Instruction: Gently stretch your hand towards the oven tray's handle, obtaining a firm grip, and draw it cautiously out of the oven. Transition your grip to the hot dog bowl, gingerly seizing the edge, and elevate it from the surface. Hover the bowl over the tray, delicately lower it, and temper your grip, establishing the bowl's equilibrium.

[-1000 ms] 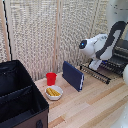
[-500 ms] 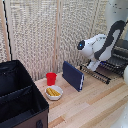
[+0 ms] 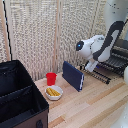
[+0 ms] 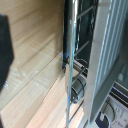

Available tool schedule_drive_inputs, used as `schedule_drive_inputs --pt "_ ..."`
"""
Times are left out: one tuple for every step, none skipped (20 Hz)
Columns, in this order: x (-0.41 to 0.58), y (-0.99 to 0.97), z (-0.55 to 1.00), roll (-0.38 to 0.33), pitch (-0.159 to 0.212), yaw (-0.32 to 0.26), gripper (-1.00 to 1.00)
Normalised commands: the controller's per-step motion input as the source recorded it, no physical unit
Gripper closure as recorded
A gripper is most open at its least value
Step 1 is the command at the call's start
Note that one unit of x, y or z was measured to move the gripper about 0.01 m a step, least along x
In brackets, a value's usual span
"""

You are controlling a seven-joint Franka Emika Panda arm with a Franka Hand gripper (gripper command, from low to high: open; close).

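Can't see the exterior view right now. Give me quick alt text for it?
A white arm reaches down to the wire tray sticking out of the oven at the view's right; its fingers can't be made out. On the wooden table sit a hot dog bowl, red cup and tilted blue slab, with a black bin at the left.

arm (image 3: 100, 45): bulky, rounded white segments
joints: black bands between the white shells
wrist end: dark round cap

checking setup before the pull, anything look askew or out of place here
The dark blue slab stands on edge on the table, tilted, between the red cup and the oven tray. Nothing looks spilled or damaged.
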Motion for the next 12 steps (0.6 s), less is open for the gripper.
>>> schedule_drive_inputs --pt "0.277 0.16 0.68 -0.029 -0.007 -0.080 -1.00" --pt "0.300 0.15 0.73 -0.006 0.000 -0.093 -1.00" --pt "0.297 0.14 0.77 0.000 0.000 -0.107 -1.00" --pt "0.294 0.15 0.83 0.000 0.000 -0.105 -1.00" --pt "0.300 0.14 0.82 0.000 0.000 -0.105 -1.00" --pt "0.337 0.12 0.81 0.000 0.000 -0.114 -1.00" --pt "0.297 0.13 0.79 0.000 0.000 -0.112 -1.00" --pt "0.326 0.11 0.77 0.000 0.000 -0.121 -1.00" --pt "0.309 0.14 0.74 0.000 -0.014 -0.137 -1.00" --pt "0.317 0.17 0.74 0.006 -0.032 -0.146 -1.00" --pt "0.291 0.25 0.70 0.019 -0.059 -0.160 -1.00" --pt "0.266 0.33 0.67 0.020 -0.075 -0.169 -1.00"
